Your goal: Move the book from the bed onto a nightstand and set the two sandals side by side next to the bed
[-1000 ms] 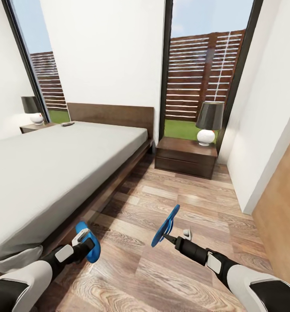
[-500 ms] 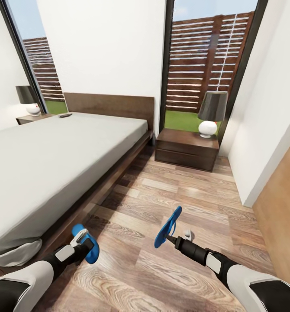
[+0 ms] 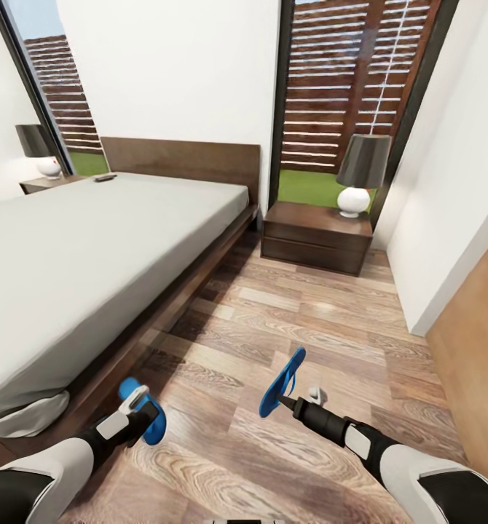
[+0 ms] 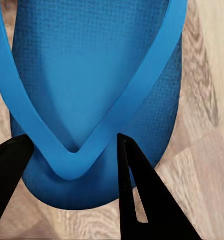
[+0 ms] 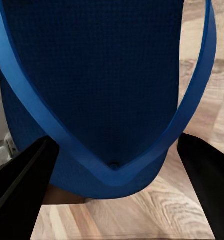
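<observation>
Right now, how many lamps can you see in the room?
2. One lamp stands on the nightstand on the near side of the bed. The other lamp stands on the far nightstand, beyond the bed. Others may be hidden.

A black-shaded lamp with white base; another lamp stands farther off.

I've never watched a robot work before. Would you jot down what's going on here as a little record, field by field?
Place: bedroom with wood-plank floor
Left gripper: holds a blue sandal beside the bed frame
Right gripper: holds the other sandal, tilted on edge above the floor
Bed: off-white mattress, small dark object near the headboard, too small to identify
Near nightstand: carries a lamp
Far nightstand: also carries a lamp
Sandals placed side by side: not yet
</observation>
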### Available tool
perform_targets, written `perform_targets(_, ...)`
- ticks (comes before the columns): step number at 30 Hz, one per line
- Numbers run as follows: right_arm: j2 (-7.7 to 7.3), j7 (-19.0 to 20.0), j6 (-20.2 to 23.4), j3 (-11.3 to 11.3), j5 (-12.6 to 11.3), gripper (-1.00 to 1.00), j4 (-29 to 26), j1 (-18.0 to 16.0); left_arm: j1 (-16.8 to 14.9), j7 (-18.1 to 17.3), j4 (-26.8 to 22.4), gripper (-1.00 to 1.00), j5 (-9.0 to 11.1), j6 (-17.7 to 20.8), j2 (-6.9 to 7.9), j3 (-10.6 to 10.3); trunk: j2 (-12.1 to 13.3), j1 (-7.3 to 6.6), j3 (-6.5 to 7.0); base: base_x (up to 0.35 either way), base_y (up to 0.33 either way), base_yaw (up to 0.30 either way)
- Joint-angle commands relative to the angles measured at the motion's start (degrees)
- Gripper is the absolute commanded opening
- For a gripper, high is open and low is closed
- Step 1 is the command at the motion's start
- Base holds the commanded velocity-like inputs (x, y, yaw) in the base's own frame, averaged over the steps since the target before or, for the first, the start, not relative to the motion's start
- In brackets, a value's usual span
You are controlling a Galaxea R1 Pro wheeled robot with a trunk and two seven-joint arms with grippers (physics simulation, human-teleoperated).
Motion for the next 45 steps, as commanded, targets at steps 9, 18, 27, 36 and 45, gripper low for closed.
perform_targets(9, 0.70, -0.52, 0.19, 0.07, -0.69, -1.00, 0.07, -0.06, -0.03, 2.64, 0.10, -1.00, 1.09, 0.14, 0.01, 1.02, -0.15, 0.22, -2.04, 0.000, 0.000, 0.000)
perform_targets(18, 0.78, -0.58, 0.13, 0.02, -0.69, -1.00, 0.07, -0.06, -0.03, 2.76, 0.12, -1.00, 1.83, 0.13, 0.01, 1.61, -0.27, 0.45, -4.04, 0.000, 0.000, 0.000)
perform_targets(27, 0.87, -0.64, 0.13, 0.00, -0.68, -1.00, 0.07, -0.06, -0.03, 2.66, 0.95, -1.00, 6.07, -0.73, 0.08, 1.65, -0.39, 0.68, -6.03, 0.000, 0.000, 0.000)
perform_targets(36, 1.43, -0.64, 0.13, 0.01, -0.61, -1.00, 0.07, -0.06, -0.03, 2.67, 1.08, -1.00, 6.69, -1.28, 0.06, 1.65, -0.51, 0.91, -8.03, 0.000, 0.000, 0.000)
perform_targets(45, 1.69, -0.55, 0.10, 0.00, -0.23, -1.00, 0.07, -0.06, -0.03, 2.67, 1.03, -1.00, 6.92, -2.79, 0.14, 1.71, -0.63, 1.14, -10.02, 0.000, 0.000, 0.000)
